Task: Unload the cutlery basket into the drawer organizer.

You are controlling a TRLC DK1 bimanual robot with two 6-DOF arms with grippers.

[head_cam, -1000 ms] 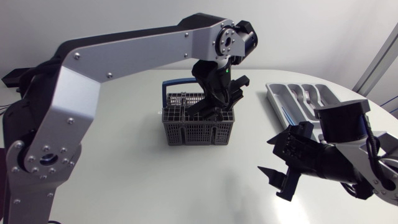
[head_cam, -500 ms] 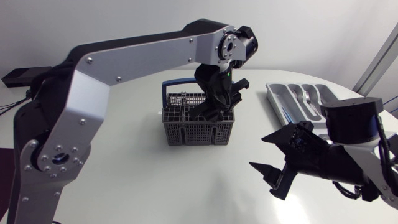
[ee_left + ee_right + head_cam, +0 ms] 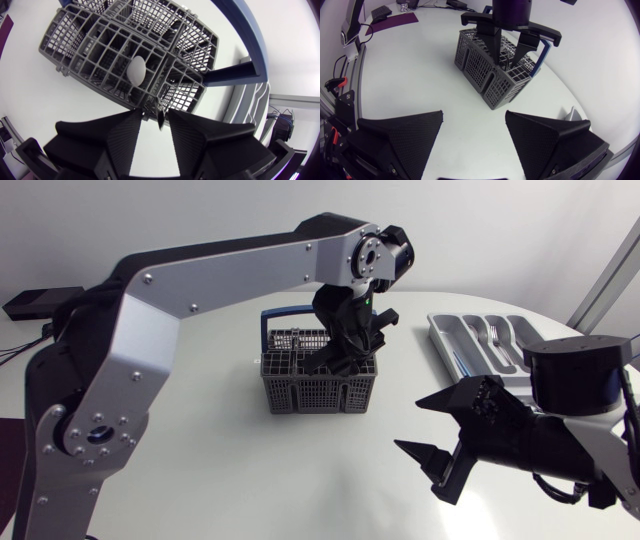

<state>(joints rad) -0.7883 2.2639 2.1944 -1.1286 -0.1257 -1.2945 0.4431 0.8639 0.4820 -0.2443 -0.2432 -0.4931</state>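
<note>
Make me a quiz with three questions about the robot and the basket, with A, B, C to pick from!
1. Where is the left gripper?
A. just over the cutlery basket
B. over the drawer organizer
C. flat on the table

2. What colour is the basket's handle?
A. red
B. blue
C. yellow

3. How is the right gripper?
A. shut on a fork
B. shut on the basket
C. open, holding nothing

Answers: 1 A, it is just above the compartments; 2 B, a blue bar arches over the grey basket; 3 C, it is spread wide with nothing in it.

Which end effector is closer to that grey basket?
Left. The left end effector is just over the top of the basket; the right end effector hangs apart from it, over the table.
</note>
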